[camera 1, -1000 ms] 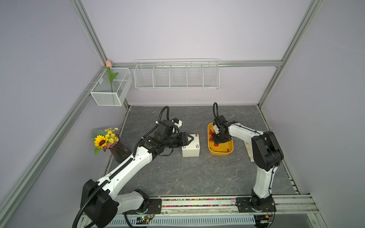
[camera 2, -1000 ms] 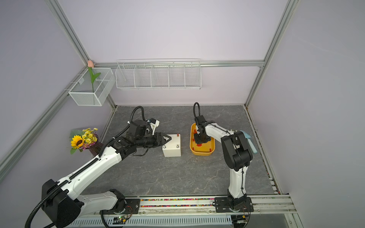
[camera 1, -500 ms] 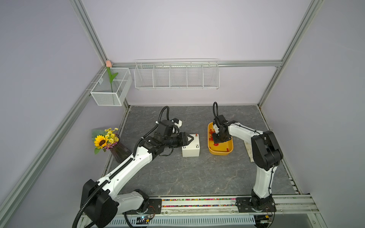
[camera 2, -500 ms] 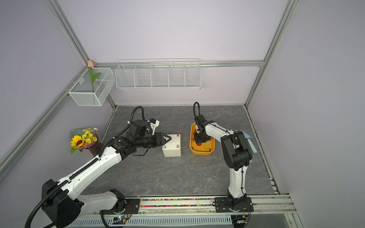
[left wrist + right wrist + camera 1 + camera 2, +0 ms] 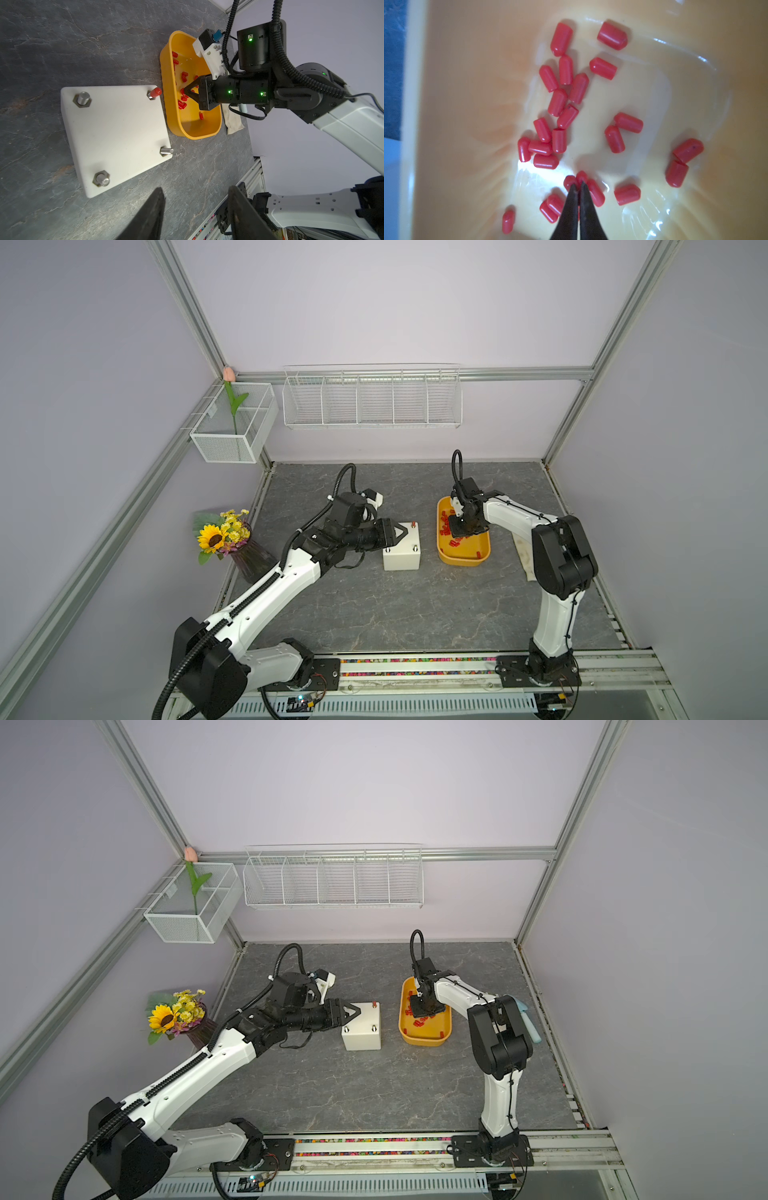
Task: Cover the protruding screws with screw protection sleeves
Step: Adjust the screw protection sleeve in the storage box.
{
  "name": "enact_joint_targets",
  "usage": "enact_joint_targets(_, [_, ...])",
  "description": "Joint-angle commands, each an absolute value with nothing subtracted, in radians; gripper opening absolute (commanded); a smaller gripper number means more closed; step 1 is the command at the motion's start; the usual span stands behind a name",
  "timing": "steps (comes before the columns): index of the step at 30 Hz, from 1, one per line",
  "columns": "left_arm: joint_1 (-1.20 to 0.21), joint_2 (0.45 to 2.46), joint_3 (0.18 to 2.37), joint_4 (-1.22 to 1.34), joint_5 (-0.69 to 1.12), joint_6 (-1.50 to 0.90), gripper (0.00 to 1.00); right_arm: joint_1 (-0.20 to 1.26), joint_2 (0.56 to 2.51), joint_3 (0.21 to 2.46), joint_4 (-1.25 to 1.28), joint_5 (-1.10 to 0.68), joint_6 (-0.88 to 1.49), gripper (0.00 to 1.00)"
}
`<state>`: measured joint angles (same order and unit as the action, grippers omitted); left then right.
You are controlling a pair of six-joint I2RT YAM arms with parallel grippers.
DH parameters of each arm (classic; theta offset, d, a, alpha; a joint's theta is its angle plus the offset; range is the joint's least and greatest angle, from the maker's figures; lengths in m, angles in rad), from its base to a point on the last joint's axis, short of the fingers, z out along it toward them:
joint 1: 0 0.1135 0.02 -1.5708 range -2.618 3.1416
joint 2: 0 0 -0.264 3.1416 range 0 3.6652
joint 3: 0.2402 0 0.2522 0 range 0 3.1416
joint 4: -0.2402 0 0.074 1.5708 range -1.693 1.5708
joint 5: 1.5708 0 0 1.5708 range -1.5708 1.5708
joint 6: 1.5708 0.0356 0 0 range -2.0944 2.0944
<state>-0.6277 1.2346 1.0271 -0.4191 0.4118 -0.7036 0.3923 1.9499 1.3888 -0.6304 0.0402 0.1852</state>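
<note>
the right gripper (image 5: pixel 578 184) has closed: its fingertips, apart a second ago, now stand all but together down in the tray (image 5: pixel 467 104) among the sleeves (image 5: pixel 558 99), tips against one of them; whether it is pinched cannot be told

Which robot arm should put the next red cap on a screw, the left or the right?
Right. The right tool is down in the yellow tray, shut among the red sleeves, so it seems well placed to pick one up. The left tool is open and empty near the white box.
</note>
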Motion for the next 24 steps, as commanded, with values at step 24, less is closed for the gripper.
enact_joint_targets(24, [-0.63, 1.216, 1.006, -0.41, 0.402, -0.721, 0.52, 0.356, 1.975, 1.413, -0.597, 0.015, 0.23, 0.08])
